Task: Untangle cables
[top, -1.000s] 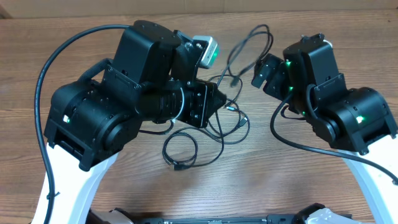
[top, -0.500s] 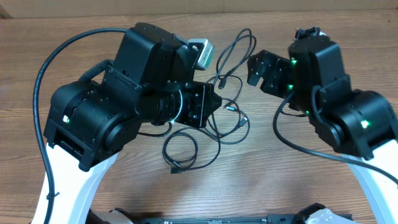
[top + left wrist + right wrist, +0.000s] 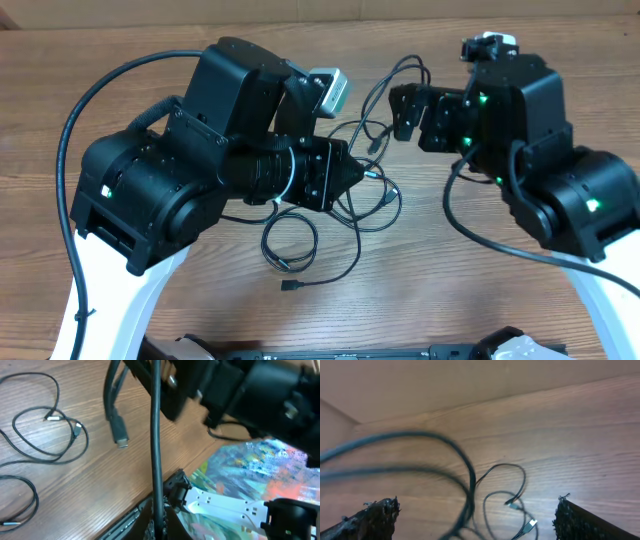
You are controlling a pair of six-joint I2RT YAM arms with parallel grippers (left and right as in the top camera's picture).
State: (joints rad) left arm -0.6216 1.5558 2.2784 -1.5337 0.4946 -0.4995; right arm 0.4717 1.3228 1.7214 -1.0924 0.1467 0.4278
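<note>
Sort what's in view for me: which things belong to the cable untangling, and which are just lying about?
Job in hand:
thin black cables, several loops overlapping
right gripper, jaws wide apart

Just there:
wooden table
thick arm cable
colourful printed surface past the table edge

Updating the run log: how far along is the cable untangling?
Early on. Done: no cable clearly lies free; several plug ends stick out of the bunch. In hand: the left gripper appears shut on a slack, hanging cable; the right gripper is open, with a blurred cable crossing its view. Left: the loops on the table cross one another.
</note>
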